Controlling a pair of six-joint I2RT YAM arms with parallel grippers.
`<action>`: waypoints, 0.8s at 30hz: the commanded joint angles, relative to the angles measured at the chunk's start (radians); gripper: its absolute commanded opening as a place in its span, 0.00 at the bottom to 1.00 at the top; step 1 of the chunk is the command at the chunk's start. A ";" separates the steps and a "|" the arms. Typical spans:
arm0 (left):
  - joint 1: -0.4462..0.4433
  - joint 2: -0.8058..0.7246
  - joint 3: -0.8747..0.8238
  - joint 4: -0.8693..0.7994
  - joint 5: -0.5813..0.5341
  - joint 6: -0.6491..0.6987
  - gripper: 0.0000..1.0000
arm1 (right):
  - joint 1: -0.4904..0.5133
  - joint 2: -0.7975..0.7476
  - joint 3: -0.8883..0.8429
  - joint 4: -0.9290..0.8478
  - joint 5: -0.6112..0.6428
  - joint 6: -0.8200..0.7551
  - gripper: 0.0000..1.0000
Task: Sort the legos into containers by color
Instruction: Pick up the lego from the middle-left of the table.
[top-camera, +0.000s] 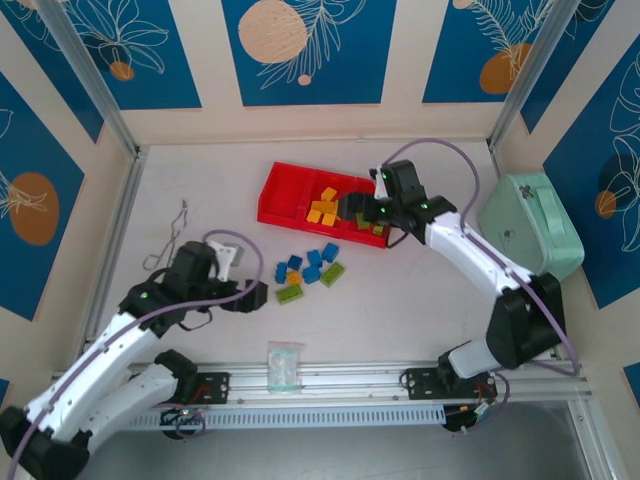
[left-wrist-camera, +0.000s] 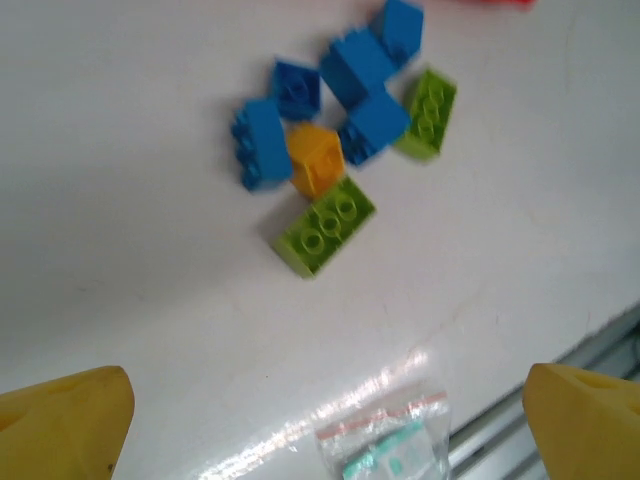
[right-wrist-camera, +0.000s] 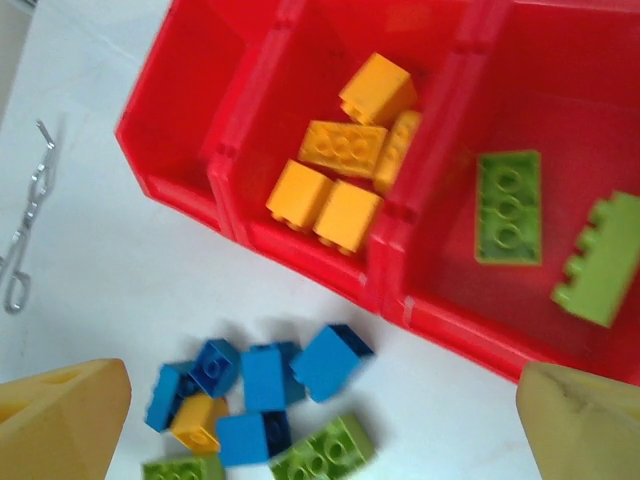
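Note:
The red tray (top-camera: 278, 196) lies at the table's middle back. Its left compartment (right-wrist-camera: 200, 90) holds nothing, the middle one holds several orange-yellow bricks (right-wrist-camera: 345, 150), and the right one holds two lime green bricks (right-wrist-camera: 508, 205). A loose pile of blue bricks (top-camera: 310, 265), two green ones (left-wrist-camera: 325, 225) and one orange brick (left-wrist-camera: 315, 158) sits on the table in front of the tray. My right gripper (top-camera: 362, 208) hovers open over the divider between the tray's middle and right compartments, with nothing between its fingers (right-wrist-camera: 65, 420). My left gripper (top-camera: 248, 296) stands open and empty just left of the pile.
A clear plastic bag (top-camera: 284, 362) lies near the front rail (top-camera: 330, 382), at the bottom of the left gripper's view. A mint-green case (top-camera: 530, 225) stands at the right. A pair of metal tongs (top-camera: 172, 240) lies at the left. Walls close in the table on three sides.

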 joint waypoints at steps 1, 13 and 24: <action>-0.092 0.122 0.025 0.059 -0.003 0.007 0.99 | -0.013 -0.111 -0.109 -0.038 0.053 -0.070 0.99; -0.124 0.495 0.171 0.107 -0.011 0.208 0.93 | -0.094 -0.392 -0.341 -0.031 0.051 -0.056 0.99; -0.125 0.648 0.179 0.199 0.032 0.282 0.83 | -0.124 -0.405 -0.370 -0.081 0.035 -0.061 0.99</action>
